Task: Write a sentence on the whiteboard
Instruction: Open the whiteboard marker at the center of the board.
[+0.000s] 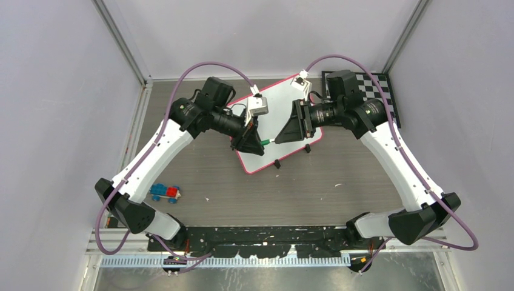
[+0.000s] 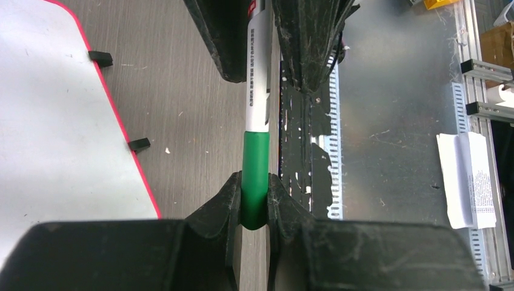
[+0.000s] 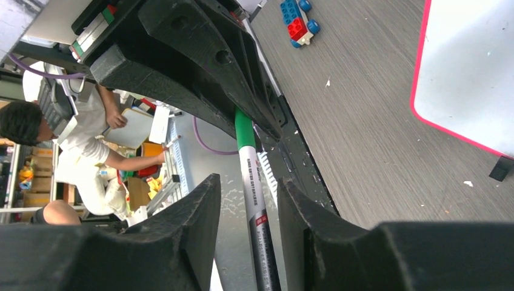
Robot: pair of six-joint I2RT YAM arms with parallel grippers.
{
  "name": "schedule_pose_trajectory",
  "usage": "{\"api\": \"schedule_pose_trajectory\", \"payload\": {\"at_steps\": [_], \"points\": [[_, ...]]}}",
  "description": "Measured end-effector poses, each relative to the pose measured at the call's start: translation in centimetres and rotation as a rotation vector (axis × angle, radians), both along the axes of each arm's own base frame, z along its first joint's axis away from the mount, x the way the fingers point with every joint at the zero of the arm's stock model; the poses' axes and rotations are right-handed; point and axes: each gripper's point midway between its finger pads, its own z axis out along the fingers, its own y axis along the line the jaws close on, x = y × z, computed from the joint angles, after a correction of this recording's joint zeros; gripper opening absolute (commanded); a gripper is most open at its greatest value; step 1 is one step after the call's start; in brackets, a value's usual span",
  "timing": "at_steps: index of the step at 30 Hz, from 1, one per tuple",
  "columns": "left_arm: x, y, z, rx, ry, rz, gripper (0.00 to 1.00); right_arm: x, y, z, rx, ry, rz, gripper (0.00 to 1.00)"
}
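Note:
The whiteboard (image 1: 280,100) lies tilted at the table's middle, white with a pink-red rim. It also shows in the left wrist view (image 2: 54,121) and the right wrist view (image 3: 473,66). No lettering shows on it; the sentence is not in view. A marker (image 1: 267,141) with a white barrel (image 2: 257,91) and green cap (image 2: 255,170) hangs between both grippers above the board's near edge. My left gripper (image 2: 254,189) is shut on the green cap. My right gripper (image 3: 248,182) is open round the barrel (image 3: 251,176), with a gap on one side.
Two black clips (image 1: 277,163) (image 1: 307,148) sit at the board's near edge. A toy brick car (image 1: 165,193) lies near left. A checkered board (image 1: 379,85) is at the far right. Metal walls enclose the table. A person (image 3: 36,121) sits beyond the front edge.

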Motion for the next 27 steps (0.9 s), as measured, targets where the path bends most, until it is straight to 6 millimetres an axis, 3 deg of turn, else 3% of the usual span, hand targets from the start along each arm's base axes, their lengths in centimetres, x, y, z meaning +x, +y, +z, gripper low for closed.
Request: {"api": "schedule_pose_trajectory", "payload": {"at_steps": [8,12,27], "points": [[-0.4,0.2,-0.7,0.024,0.034,-0.008,0.00,-0.4,0.3,-0.1,-0.004,-0.007,0.024,0.22],[-0.6,0.2,-0.7,0.023,0.044,-0.015,0.00,-0.4,0.3,-0.1,-0.007,-0.016,0.025,0.02],[0.6,0.0,0.3,-0.009,-0.039,-0.026,0.00,0.6,-0.7,0.9,0.007,-0.034,-0.012,0.00]]}}
